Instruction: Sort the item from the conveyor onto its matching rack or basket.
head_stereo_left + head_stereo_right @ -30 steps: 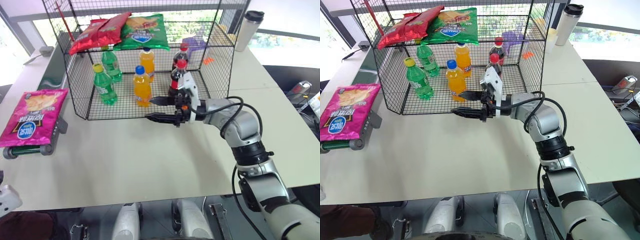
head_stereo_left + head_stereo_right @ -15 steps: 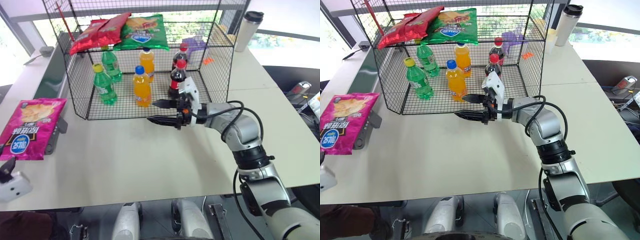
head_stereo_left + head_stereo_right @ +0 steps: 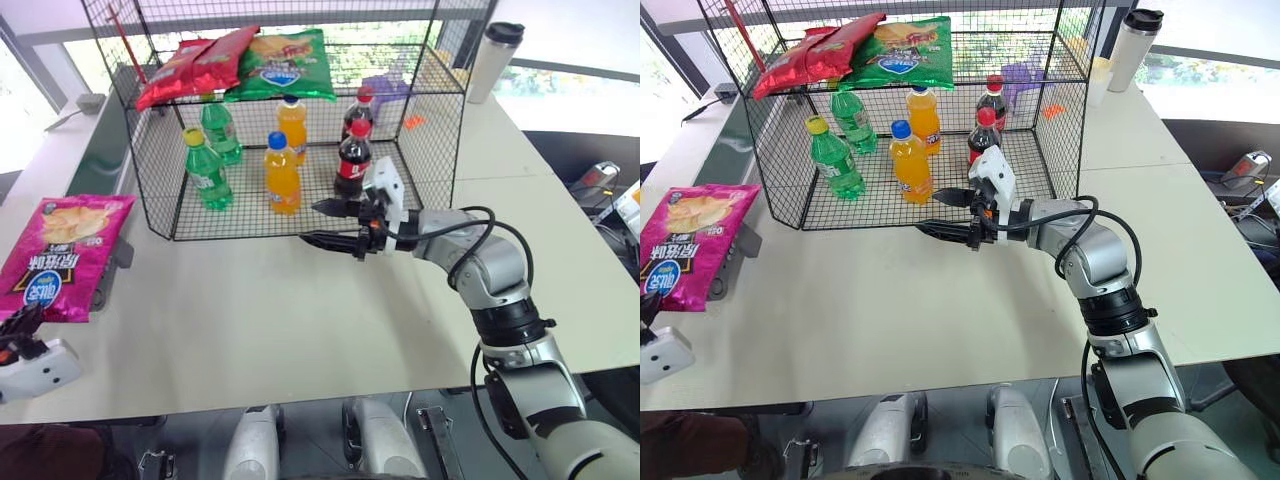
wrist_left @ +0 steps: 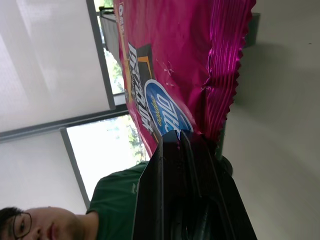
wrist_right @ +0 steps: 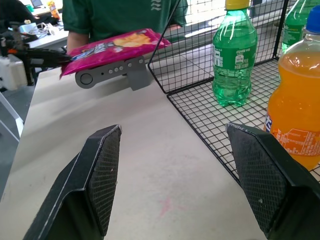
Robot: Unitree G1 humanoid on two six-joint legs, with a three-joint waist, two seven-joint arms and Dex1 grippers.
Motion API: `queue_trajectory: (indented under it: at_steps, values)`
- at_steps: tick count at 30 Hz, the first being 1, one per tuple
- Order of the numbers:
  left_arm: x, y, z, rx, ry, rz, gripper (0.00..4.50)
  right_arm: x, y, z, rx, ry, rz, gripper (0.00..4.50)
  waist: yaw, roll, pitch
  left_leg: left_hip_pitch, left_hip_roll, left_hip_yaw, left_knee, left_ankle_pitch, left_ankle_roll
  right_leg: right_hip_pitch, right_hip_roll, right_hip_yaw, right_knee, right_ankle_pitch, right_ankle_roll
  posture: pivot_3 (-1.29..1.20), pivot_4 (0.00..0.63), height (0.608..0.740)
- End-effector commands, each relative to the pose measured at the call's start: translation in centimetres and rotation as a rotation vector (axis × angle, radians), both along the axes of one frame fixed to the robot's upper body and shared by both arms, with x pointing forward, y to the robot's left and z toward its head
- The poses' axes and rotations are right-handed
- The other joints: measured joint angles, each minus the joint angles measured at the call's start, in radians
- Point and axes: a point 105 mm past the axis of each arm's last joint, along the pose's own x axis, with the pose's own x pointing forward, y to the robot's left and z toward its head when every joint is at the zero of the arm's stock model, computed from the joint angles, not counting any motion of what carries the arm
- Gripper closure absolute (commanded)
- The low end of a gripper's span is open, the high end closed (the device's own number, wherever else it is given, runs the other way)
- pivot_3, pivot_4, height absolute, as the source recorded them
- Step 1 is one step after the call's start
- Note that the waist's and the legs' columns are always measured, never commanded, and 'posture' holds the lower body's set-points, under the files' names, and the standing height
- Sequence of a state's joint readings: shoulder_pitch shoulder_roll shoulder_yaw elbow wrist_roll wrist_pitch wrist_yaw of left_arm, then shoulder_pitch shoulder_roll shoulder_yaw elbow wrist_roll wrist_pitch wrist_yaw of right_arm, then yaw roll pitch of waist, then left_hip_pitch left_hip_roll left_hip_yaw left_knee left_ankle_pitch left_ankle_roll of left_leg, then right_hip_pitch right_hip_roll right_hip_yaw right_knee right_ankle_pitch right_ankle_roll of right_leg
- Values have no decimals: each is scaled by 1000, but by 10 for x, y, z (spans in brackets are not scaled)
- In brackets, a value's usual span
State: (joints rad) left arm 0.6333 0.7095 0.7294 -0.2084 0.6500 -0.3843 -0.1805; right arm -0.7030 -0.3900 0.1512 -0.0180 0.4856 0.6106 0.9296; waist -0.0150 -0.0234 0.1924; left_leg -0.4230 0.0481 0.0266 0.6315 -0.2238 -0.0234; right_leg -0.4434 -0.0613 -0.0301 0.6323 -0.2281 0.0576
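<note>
Gripping hand: the left gripper (image 4: 179,137) has its two black fingers pressed together on the near crimped edge of the magenta-pink chip bag (image 3: 62,254), at the table's left edge.
Other hand: the right gripper (image 3: 322,224) hangs just in front of the wire cage, pointing toward the robot's left, its fingers (image 5: 102,172) spread wide with nothing between them.
Bag: it lies face up over the near end of the conveyor (image 5: 111,70), its printed yellow chips toward the far end and its near edge overhanging toward the left gripper.
Conveyor: its grey roller end shows under the bag; the dark-green belt (image 3: 100,150) runs away along the cage's left side.
Cage: the black wire cage (image 3: 430,140) stands on the white table (image 3: 280,320), beyond the right gripper.
Upper tier: two red chip bags (image 3: 195,65) and a green chip bag (image 3: 285,65) lie flat side by side, the red ones to the left.
Lower floor: two green bottles (image 3: 205,170), two orange bottles (image 3: 282,172) and two cola bottles (image 3: 352,160) stand upright, in that order from left to right.
Beyond the cage: a tumbler (image 3: 494,60) with a dark lid stands on the table to the right.
Person: someone in a green shirt (image 5: 120,15) stands past the conveyor's end.
</note>
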Motion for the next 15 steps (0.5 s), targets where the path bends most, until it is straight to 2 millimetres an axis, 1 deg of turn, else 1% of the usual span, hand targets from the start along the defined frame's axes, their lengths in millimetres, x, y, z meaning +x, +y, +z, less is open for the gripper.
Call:
queue_trajectory:
  at_steps: [1,3,4,5,6,8,10,12,15]
  values:
    - [-7,0,13,35,-56,16,4483,-1,-1,12,25,-55,1,1038,1,0,0,0,0,0,0,0,0,0,0,0,0,0,0,0,150,740]
    - [-8,-1,13,35,-58,20,4483,-1,0,12,29,-55,0,1038,1,0,0,0,0,0,0,0,0,0,0,0,0,0,0,0,150,740]
    - [-7,-2,13,23,-64,24,4246,0,0,12,31,-57,0,1038,1,0,0,0,0,0,0,0,0,0,0,0,0,0,0,0,150,740]
    - [-6,-2,14,19,-68,23,3961,0,1,12,34,-58,0,1038,1,0,0,0,0,0,0,0,0,0,0,0,0,0,0,0,150,740]
    - [-5,-3,14,20,-72,21,3505,0,1,13,38,-61,-1,1038,1,0,0,0,0,0,0,0,0,0,0,0,0,0,0,0,150,740]
    - [-4,-3,15,23,-74,21,2801,1,2,14,44,-65,-5,1038,0,0,0,0,0,0,0,0,0,1,0,0,0,0,0,0,150,740]
    - [-4,-3,14,24,-73,23,1962,2,1,15,48,-67,-9,1038,0,0,0,1,0,0,0,0,0,1,0,0,0,0,0,0,150,740]
    - [-4,-3,14,28,-85,22,1962,2,1,15,49,-67,-14,1038,0,0,0,1,0,0,0,0,0,1,0,0,0,1,1,0,150,740]
    - [-5,-6,21,55,-148,13,1962,1,0,13,48,-66,-18,1038,0,-1,0,1,0,0,0,0,0,1,0,0,0,1,1,0,150,740]
